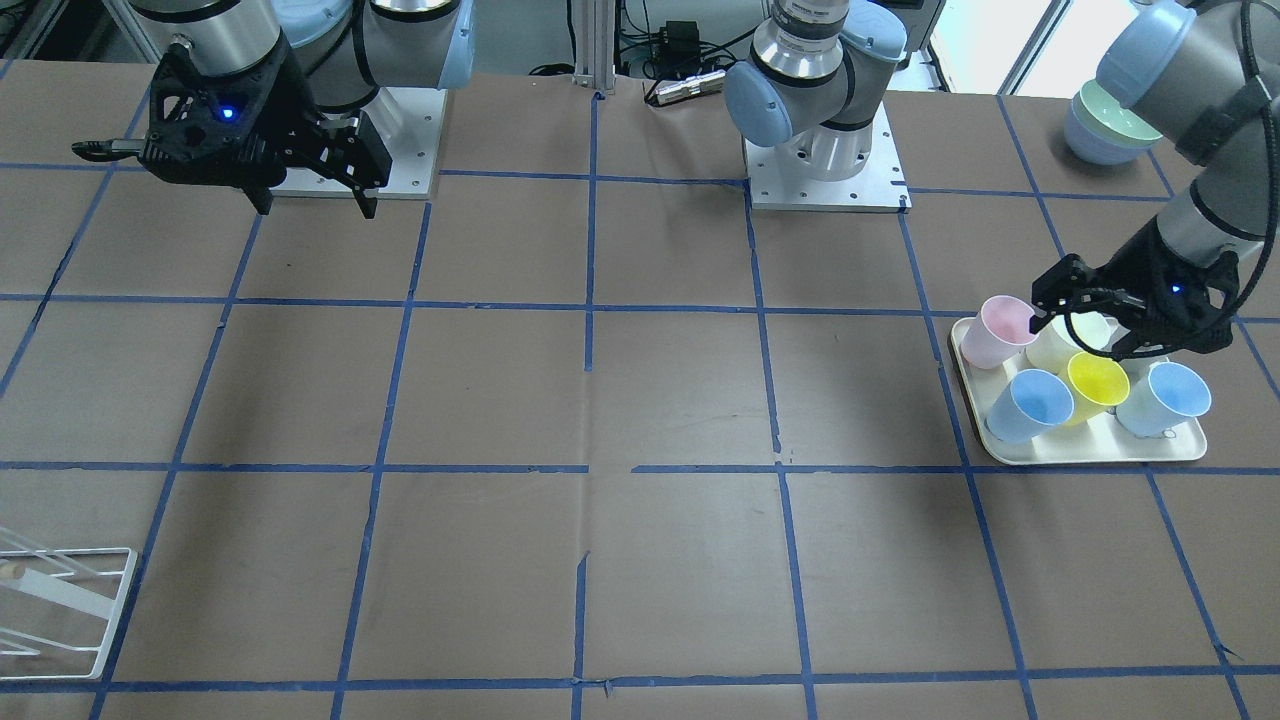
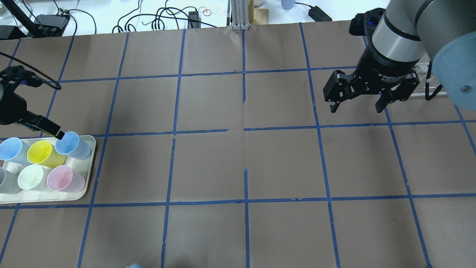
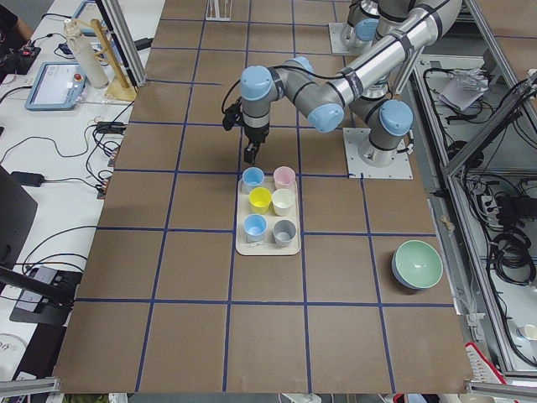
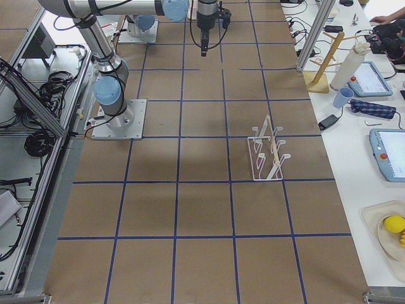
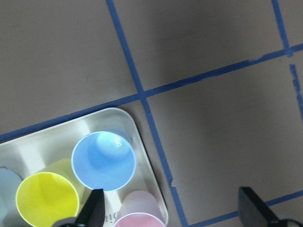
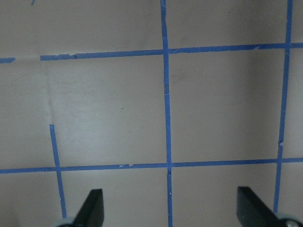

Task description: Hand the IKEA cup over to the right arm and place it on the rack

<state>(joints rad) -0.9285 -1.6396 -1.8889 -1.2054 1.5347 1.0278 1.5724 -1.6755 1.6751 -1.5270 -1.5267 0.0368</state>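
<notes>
Front cam: your table (image 1: 600, 400) is brown paper with a blue tape grid. The cream tray (image 1: 1080, 452) is out at 3 o'clock and the rack (image 1: 60, 600) is down at 8. The IKEA cup (image 1: 1097, 383) stands upright in that tray, middle of the near row, with a blue cup (image 1: 1040, 405) at its 9. The left gripper (image 1: 1085, 315) hangs over the tray. Overhead: six cups in the tray, and the right gripper (image 2: 355, 108) at 2 o'clock is spread wide, empty. Left wrist cam: that claw's wide apart too, gripping nothing.
</notes>
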